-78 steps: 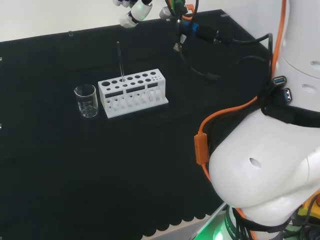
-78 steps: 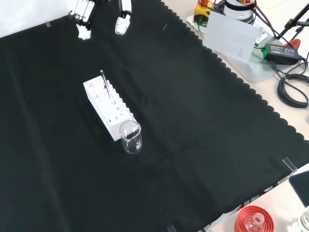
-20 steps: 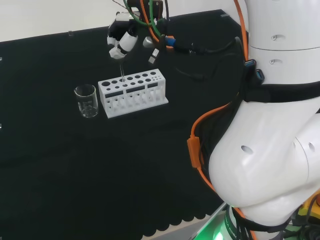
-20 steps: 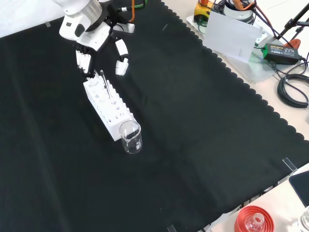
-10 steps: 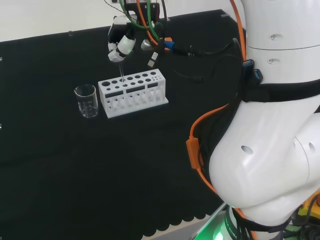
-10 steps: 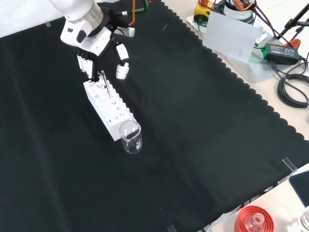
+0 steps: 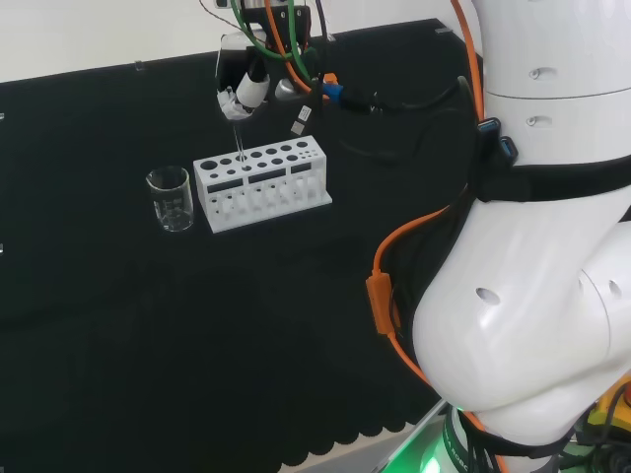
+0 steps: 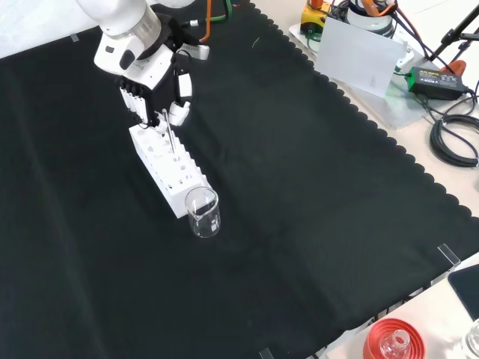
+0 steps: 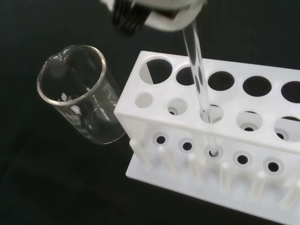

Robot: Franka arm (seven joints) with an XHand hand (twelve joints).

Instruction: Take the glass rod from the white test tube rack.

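The hand (image 8: pixel 153 75) pinches the top of the glass rod (image 9: pixel 199 89), which stands upright in a hole of the white rack (image 8: pixel 168 168) on the counter (image 8: pixel 299 187); next comes a straight upward lift.

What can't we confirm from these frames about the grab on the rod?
- Contact: in the head view the hand covers the glass rod's top, so fingers touching it is unclear.
- Wrist view: the hand is a blur at the frame edge.
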